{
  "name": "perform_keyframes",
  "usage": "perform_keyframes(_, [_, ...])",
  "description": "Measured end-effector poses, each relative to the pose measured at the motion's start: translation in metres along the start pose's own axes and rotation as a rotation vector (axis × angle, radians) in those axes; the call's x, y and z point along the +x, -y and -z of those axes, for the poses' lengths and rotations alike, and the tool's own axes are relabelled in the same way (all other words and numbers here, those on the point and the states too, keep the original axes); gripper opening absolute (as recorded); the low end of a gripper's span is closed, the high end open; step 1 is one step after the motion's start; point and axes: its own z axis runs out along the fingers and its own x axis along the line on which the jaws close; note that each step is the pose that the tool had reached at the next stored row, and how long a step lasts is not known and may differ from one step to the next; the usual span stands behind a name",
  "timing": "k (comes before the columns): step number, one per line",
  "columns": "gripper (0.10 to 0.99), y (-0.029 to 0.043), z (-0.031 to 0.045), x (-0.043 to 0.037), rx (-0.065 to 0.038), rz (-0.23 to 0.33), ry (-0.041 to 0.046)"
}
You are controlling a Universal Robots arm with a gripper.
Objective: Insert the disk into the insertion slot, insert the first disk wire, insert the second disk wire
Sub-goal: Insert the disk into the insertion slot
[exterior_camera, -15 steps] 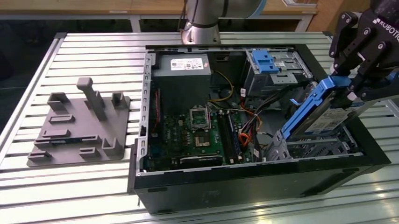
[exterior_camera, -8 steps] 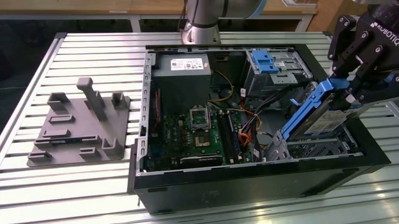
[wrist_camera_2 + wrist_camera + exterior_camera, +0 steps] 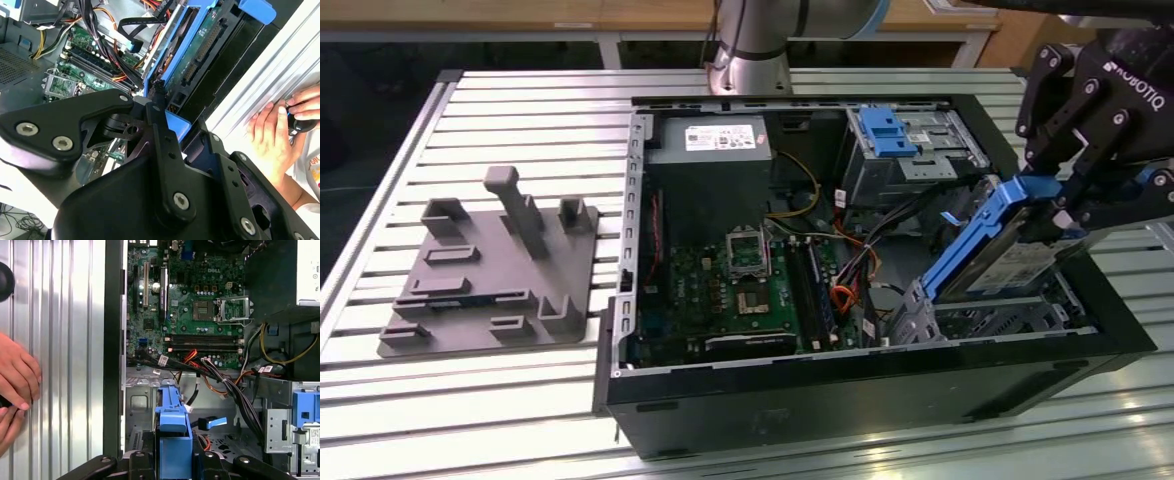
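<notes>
In the exterior view, the black two-fingered gripper (image 3: 1058,205) is clamping its fingers on the upper end of the flat silver-grey disk in its bright blue plastic carrier (image 3: 1007,262). It is hanging the disk over the boxy perforated silver insertion slot (image 3: 994,318), in a near corner of the open black computer case (image 3: 854,365). The disk is tilting steeply, its long axis running from the held end down toward the exterior view's left. Its lower end is dipping to the slot's rim and is not yet seated. In the second wrist view, a person's hand (image 3: 272,137) is resting on the ribbed metal table (image 3: 280,65) just beside the case. In the first wrist view, a bundle of black and orange wires (image 3: 225,382) is trailing near the carrier. At this tilt, I reckon the carrier's leading edge could jam on the cage rim or snag those wires.
</notes>
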Motion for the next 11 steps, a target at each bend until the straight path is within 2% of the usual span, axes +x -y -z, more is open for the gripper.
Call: perform_keyframes(11, [0.365,0.0001,-0.0194,0.0011,0.0,0.0,-0.0002])
